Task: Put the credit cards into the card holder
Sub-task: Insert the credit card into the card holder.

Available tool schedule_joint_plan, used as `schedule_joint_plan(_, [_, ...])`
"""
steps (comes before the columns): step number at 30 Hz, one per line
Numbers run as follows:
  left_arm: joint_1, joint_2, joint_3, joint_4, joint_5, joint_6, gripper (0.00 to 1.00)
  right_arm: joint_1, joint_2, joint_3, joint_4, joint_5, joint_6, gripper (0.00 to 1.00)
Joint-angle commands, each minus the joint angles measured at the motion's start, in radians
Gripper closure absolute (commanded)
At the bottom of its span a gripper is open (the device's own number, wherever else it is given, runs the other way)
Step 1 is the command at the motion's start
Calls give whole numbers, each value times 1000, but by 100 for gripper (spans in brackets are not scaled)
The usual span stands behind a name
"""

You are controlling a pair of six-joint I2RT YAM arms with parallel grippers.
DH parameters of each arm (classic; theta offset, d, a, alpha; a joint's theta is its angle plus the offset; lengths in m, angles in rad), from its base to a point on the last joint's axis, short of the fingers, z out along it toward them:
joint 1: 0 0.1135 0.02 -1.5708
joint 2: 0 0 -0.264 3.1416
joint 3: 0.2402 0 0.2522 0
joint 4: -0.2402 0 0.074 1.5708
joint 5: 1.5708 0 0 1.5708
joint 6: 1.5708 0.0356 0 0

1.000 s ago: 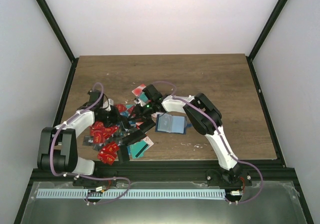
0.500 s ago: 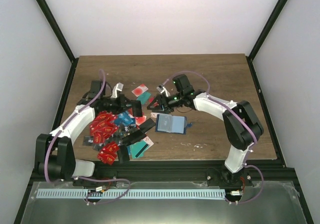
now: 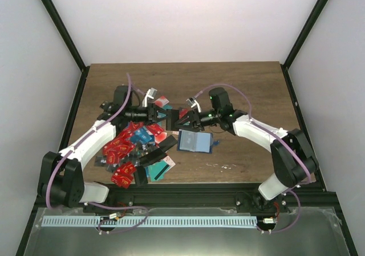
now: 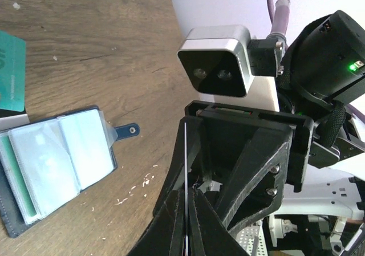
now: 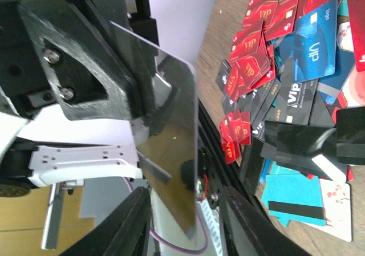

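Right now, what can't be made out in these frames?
- Held card: edge-on in left wrist view, glare in right wrist view; print unreadable.
- Right gripper contact with it: too small from top view.
- Card holder: cut by left wrist frame's edge; sleeves cloudy.
- Card pile: lower cards buried, every view.

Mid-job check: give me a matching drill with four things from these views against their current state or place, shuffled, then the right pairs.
Things
1. left end effector
2. right end effector
3. card holder
4. red cards

States or places
A. lying open on the table
B. heaped on the table's left side
C. shut on a dark card
D. open, jaws either side of that card

Pairs: 1-C; 2-D; 3-A; 4-B
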Motion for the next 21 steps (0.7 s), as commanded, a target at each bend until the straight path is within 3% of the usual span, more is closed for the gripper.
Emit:
schedule_joint_plan(1, [-18, -2, 22, 63, 29, -32, 96, -26, -49, -33, 116, -38, 82, 69])
schedule_joint_plan(8, [-32, -2, 27, 71, 24, -48, 96, -36, -56, -46, 200, -69, 141, 92])
schedule_joint_plan(15, [-48, 16, 24, 79, 17, -51, 96, -44, -74, -75, 249, -76, 180, 99])
schedule_joint_plan(17, [-51, 24, 21, 79, 12, -50, 86, -57, -86, -97, 245, -71, 182, 99])
schedule_joint_plan(19, [-53, 30, 20, 78, 4, -48, 66, -77, -105, -121, 223, -63, 179, 99])
schedule_joint_plan(21, [-55, 38, 20, 71, -8, -41, 55, -104, -129, -143, 160, -48, 148, 99])
